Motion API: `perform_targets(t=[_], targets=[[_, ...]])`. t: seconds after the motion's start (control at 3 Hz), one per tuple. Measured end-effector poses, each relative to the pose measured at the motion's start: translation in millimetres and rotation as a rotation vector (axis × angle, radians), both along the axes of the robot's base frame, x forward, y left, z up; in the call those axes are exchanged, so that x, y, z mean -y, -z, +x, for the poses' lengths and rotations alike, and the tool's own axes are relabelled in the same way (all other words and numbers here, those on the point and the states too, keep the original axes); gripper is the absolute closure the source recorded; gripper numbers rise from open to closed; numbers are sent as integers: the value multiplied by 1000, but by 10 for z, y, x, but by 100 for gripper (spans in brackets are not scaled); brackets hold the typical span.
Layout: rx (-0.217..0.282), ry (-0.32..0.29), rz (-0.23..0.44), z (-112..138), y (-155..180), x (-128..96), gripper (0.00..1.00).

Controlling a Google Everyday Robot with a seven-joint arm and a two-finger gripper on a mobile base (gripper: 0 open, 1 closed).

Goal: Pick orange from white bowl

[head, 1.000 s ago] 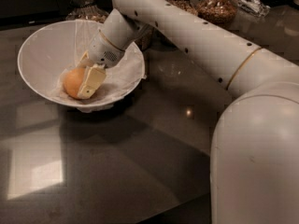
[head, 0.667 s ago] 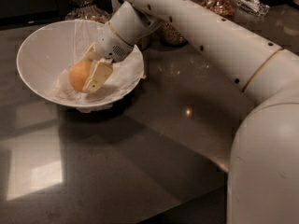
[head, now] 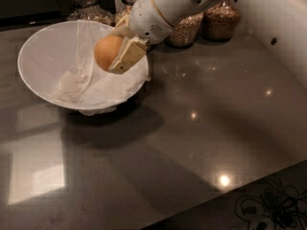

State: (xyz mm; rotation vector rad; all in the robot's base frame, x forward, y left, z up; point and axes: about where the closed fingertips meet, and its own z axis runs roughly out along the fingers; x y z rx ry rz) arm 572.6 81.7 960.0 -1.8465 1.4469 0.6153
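Observation:
The orange point(head: 106, 51) is round and orange-yellow, held between my gripper's tan fingers point(head: 125, 57) above the right inner side of the white bowl point(head: 43, 56). My gripper point(head: 115, 49) is shut on the orange and has it lifted off the bowl's crinkled white lining point(head: 79, 87). The bowl stands at the left of the dark grey countertop point(head: 201, 143). My white arm point(head: 163, 8) reaches in from the upper right.
Glass jars of grains point(head: 220, 20) stand along the back edge behind the bowl and arm, with more jars point(head: 86, 8) at the back left. Dark cables point(head: 268, 207) lie beyond the counter's front right edge.
My gripper has risen with the orange, from low in the bowl to above its right side. The arm has moved up and right in view.

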Motion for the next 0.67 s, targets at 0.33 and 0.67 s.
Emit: perform_targets(t=[0.33, 0.67], targets=[[44, 70, 12, 53, -233, 393, 100], [45, 73, 12, 57, -238, 409, 100]])
